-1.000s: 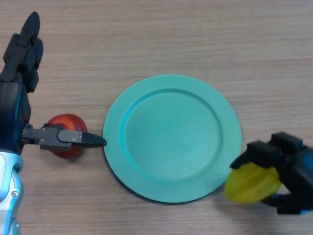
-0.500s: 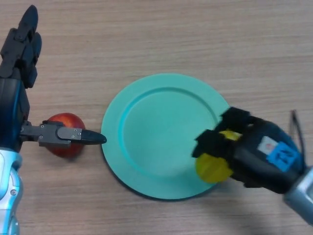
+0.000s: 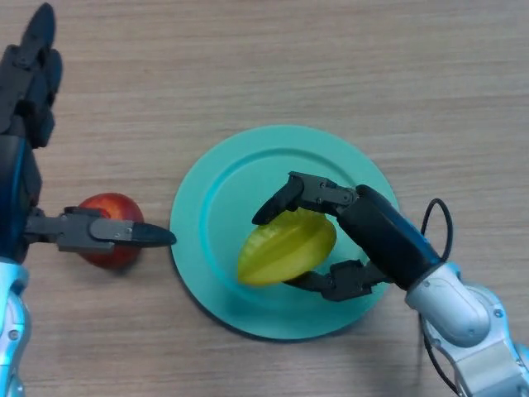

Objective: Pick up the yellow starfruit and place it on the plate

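Where the teal plate sits mid-table: yellow starfruit over its centre, clasped by the right hand, fingers curled above, thumb below. Left hand: fingers straight, holding nothing, thumb extended over red apple beside plate

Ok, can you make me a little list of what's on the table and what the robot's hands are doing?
starfruit: yellow starfruit, over the middle of the plate, in the right hand
plate: teal plate, round, on the wooden table
right hand: right hand, fingers curled round the starfruit from above and below
left hand: left hand, at the left edge, fingers straight, holding nothing
apple: red apple, left of the plate, partly behind the left thumb
resting on plate yet: cannot tell
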